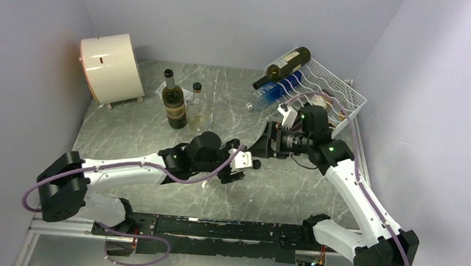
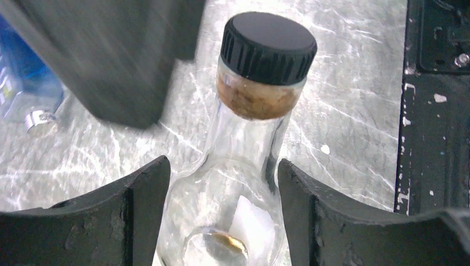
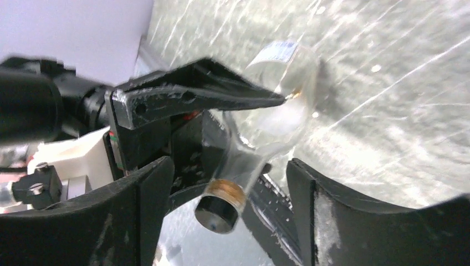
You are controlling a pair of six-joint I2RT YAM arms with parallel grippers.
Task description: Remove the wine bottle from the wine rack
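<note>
Cream drum: a cylindrical cream-coloured drum (image 1: 108, 66) lies on its side at the far left of the grey marbled stone counter (image 1: 235, 101), against the left wall.
Dark upright bottle: a dark glass wine bottle with a tan label (image 1: 174, 103) stands upright on the counter, to the right of the drum.
Small bottle: a small clear glass bottle with a dark cap (image 1: 195, 101) stands just beside the dark upright bottle, on its right.
Left tool: the left tool (image 2: 223, 166) is at mid-counter. Its two black fingers are closing on either side of a bottle's shoulder, not yet pinching it.
Clear bottle: the clear glass bottle with a black screw cap and a brown band round the neck (image 2: 238, 144) sits between the two tools. It is off the rack, at mid-counter to the rack's near left. Whether it touches the counter cannot be told.
Right tool: the right tool (image 3: 230, 166) faces the left one. Its fingers are spread, with a gap on each side of the capped neck that points in between them.
Blue bottle: a blue transparent bottle with a silver cap (image 1: 274, 91) lies on its side by the rack's left edge.
Dark lying bottle: a dark green glass wine bottle with a pale label (image 1: 286, 66) lies tilted on the rack's far left corner.
Rack: the white wire-grid wine rack with wavy cradles (image 1: 341, 93) stands at the far right of the counter.
</note>
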